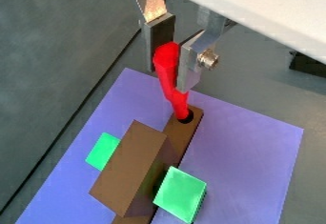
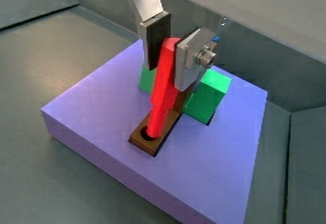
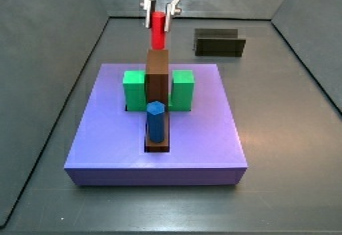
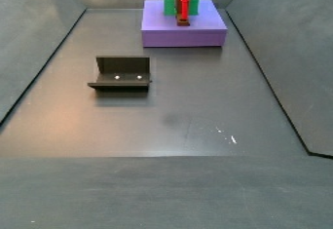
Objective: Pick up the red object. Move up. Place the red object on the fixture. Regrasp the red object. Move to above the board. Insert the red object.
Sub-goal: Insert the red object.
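Note:
The red object point(image 1: 170, 83) stands upright between the fingers of my gripper point(image 1: 173, 75). Its lower end is just over the hole at the end of the brown bar point(image 1: 133, 171) on the purple board point(image 1: 242, 171). In the wrist view from the board's other side the red object point(image 2: 162, 104) stands just over the bar's end point(image 2: 151, 140), with the gripper point(image 2: 170, 77) shut around its upper part. In a side view the gripper point(image 3: 159, 17) hangs over the far end of the board point(image 3: 201, 129). The fixture point(image 3: 219, 44) stands behind the board, apart from it.
Two green blocks point(image 3: 134, 89) point(image 3: 183, 89) flank the brown bar point(image 3: 158, 79). A blue peg point(image 3: 155, 119) stands in the bar's near end. In a side view the fixture point(image 4: 121, 74) sits on the grey floor, well away from the board point(image 4: 202, 33). Sloping walls ring the floor.

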Robot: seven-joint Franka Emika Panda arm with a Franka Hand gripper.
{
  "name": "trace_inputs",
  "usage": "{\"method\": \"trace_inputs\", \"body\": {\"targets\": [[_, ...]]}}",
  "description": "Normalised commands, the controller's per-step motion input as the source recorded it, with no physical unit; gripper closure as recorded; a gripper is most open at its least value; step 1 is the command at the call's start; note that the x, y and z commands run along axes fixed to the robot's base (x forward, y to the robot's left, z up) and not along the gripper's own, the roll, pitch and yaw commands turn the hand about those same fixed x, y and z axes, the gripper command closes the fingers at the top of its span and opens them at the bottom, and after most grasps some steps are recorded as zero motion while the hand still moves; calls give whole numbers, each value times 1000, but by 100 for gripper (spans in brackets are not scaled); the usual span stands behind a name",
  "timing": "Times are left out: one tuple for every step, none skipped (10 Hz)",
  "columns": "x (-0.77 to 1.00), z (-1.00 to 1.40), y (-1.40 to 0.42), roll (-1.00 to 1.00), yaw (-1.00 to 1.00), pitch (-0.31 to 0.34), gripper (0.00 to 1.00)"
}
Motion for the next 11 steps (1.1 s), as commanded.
{"method": "trace_inputs", "body": {"targets": [[197, -94, 0, 37, 0, 0, 100], [54, -106, 97, 0, 0, 0, 100], [0, -154, 97, 0, 0, 0, 100], [-80, -194, 140, -29, 0, -4, 100], [-231, -166, 169, -100, -23, 0, 100], [-320, 0, 0, -87, 0, 0, 100], [-137, -3, -214, -21, 0, 0, 100], [0, -106, -111, -9, 0, 0, 100], [0, -111, -89, 0, 0, -6, 100], [51, -129, -123, 14, 0, -54, 100], [174, -226, -94, 0, 0, -83, 100]]}}
